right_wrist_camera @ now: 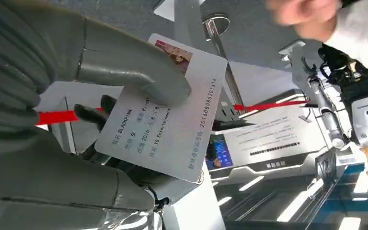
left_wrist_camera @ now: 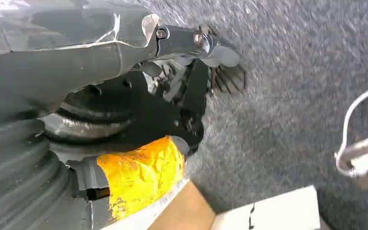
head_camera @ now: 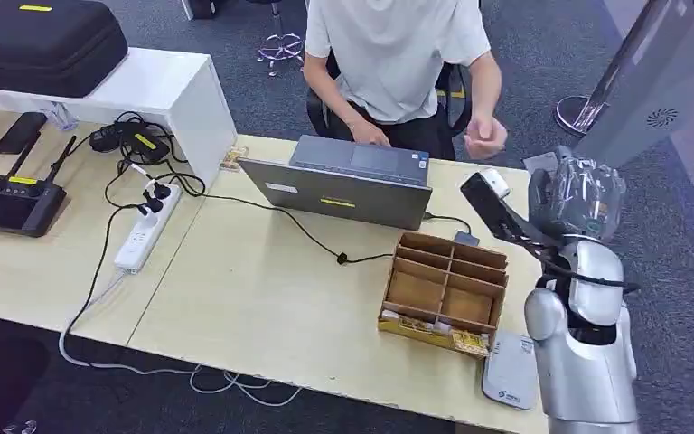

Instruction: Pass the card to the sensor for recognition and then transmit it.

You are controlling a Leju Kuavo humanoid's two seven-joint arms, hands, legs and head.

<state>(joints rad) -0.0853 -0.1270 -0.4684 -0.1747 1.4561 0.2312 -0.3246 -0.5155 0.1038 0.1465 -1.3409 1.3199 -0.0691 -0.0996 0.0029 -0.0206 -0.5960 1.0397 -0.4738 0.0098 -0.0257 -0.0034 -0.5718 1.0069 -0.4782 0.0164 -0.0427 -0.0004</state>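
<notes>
A white ID card (right_wrist_camera: pixel 172 120) with printed text and a small photo is pinched between the thumb and fingers (right_wrist_camera: pixel 129 72) of my right hand (right_wrist_camera: pixel 67 110). In the head view my right hand (head_camera: pixel 506 212) is raised above the table's right end, and the card's pale edge (head_camera: pixel 494 183) shows at its top. A person sits across the table with one hand (head_camera: pixel 485 137) lifted just beyond my hand, apart from it. The grey card sensor (head_camera: pixel 511 371) lies flat at the table's near right corner. My left hand (left_wrist_camera: pixel 191 52) hangs over the carpet and holds nothing.
A wooden divider box (head_camera: pixel 447 289) sits beside the sensor, and a grey laptop (head_camera: pixel 352 181) faces the person. To the left are a power strip (head_camera: pixel 147 226) with cables, a black controller (head_camera: pixel 14 203) and a black case (head_camera: pixel 41 41). A grey stand (head_camera: pixel 651 81) rises at the right.
</notes>
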